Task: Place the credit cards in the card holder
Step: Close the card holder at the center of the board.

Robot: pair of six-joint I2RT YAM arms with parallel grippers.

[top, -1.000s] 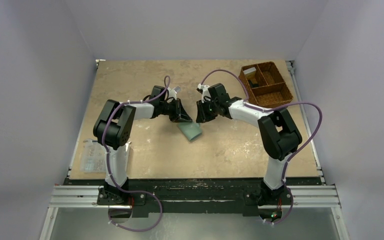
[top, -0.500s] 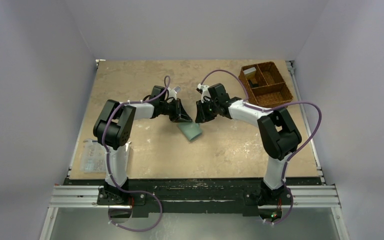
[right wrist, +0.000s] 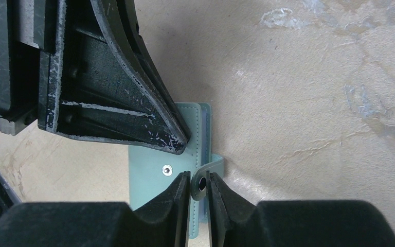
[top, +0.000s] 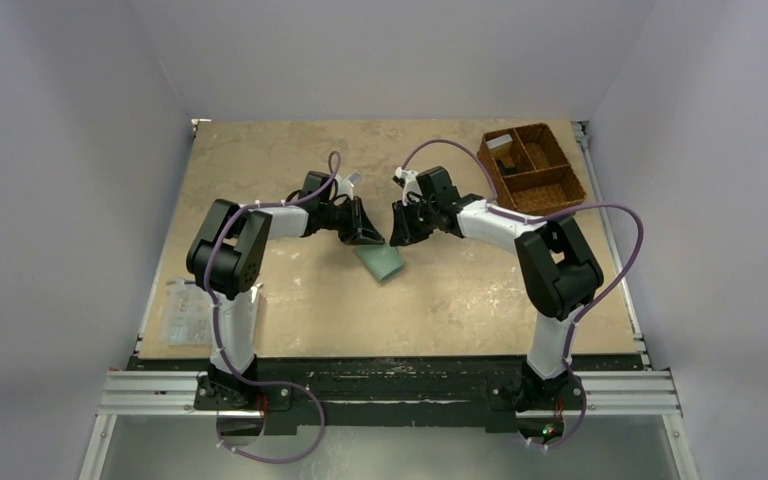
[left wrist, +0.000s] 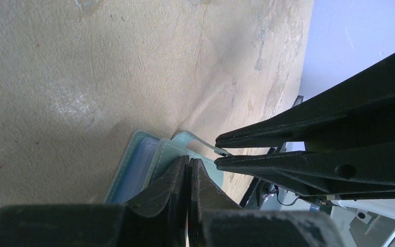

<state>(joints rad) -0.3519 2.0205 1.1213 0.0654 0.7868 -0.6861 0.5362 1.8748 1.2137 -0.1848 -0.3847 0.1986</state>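
Observation:
The card holder [top: 382, 263], a soft blue-green wallet, lies on the table between both grippers. My right gripper [right wrist: 199, 177] is part open around its snap tab [right wrist: 213, 163] at the snap hole, and the tab stands away from the cover [right wrist: 149, 180]. A round stud [right wrist: 168, 169] shows on that cover. My left gripper [left wrist: 189, 160] is shut, and its tips rest on the cover [left wrist: 167, 154] next to bluish inner sleeves [left wrist: 136, 167]. From above, the left gripper [top: 370, 238] and right gripper [top: 397, 238] nearly meet. No credit cards show plainly.
A brown woven divided basket [top: 533, 168] stands at the back right with small items in one compartment. A clear plastic box [top: 185, 315] lies at the table's left edge near the left arm's base.
The right gripper has edged very slightly left on the tab. The left arm and the card holder have not visibly moved.

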